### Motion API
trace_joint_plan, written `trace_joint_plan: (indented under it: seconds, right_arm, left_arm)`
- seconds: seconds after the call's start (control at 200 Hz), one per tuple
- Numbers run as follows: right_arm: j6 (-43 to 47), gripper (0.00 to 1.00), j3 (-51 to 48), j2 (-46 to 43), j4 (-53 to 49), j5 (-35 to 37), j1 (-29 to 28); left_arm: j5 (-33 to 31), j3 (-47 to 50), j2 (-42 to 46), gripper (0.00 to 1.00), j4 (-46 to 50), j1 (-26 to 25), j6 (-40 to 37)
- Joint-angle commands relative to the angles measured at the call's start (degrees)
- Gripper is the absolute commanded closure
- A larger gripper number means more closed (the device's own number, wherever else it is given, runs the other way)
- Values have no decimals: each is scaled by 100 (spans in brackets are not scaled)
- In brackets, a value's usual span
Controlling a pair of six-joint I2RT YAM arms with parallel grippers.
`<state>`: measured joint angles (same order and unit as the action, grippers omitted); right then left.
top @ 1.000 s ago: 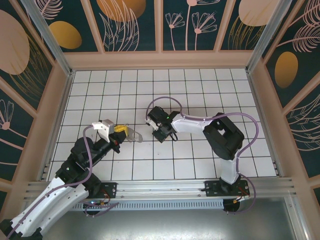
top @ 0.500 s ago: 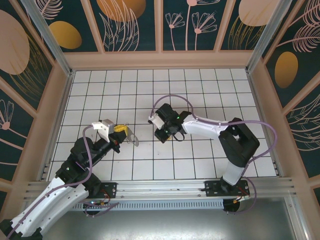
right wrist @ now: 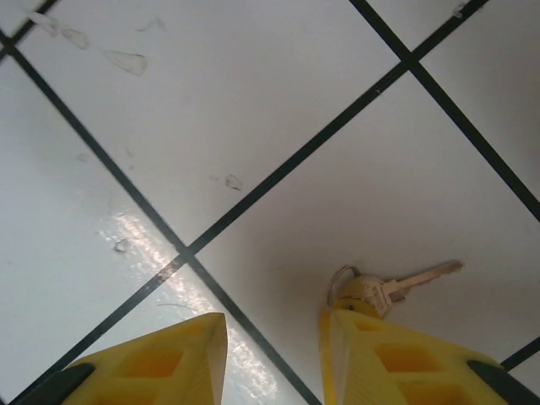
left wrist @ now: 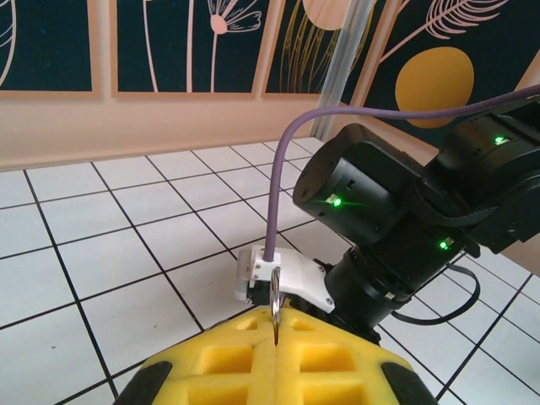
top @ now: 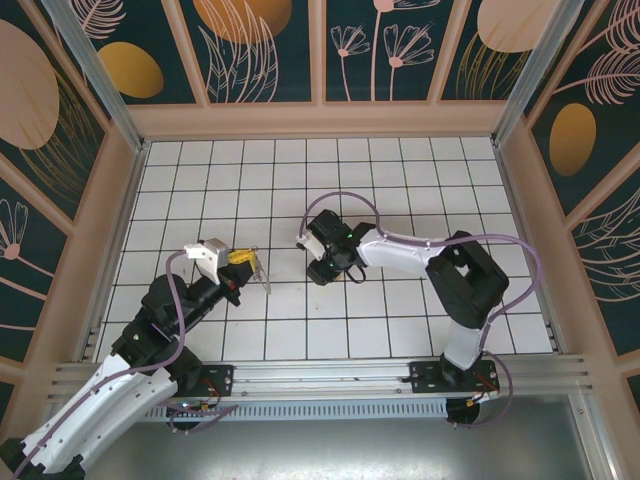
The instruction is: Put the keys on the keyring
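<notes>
Key sits off-centre of the right jaws, at one finger's tip.
Right jaws parted, empty, pointing down at the desk. The key lies flat, head by that finger, blade running out sideways. Right arm is nearer, low, elbow bent. Left jaws clenched on the keyring, edge-on, left of the key.

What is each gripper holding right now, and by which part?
Left gripper: shut on the keyring, pinching its near edge, the loop sticking out ahead. Right gripper: open, holds nothing; the key lies on the tile beside one fingertip.
</notes>
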<state>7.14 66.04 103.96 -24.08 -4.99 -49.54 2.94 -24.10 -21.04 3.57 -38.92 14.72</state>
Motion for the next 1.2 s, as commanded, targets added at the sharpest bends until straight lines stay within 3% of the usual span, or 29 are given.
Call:
trace_joint_plan:
  seconds: [0.0,0.355,1.016,1.191]
  right_arm:
    - [22,63,316,205,-278,500,-39]
    - [155,68,663,595,-540,918,-126]
    - [200,86,778,766,-559,921,-118]
    - [201,87,769,775,-583,928,-109]
  left_arm:
    - [79,37,56,100,-278,31,92]
    - [92,33,50,100,-296,26,78]
    - [54,21,200,100,-260,27,60]
    - [49,19,254,100,-251,28,62]
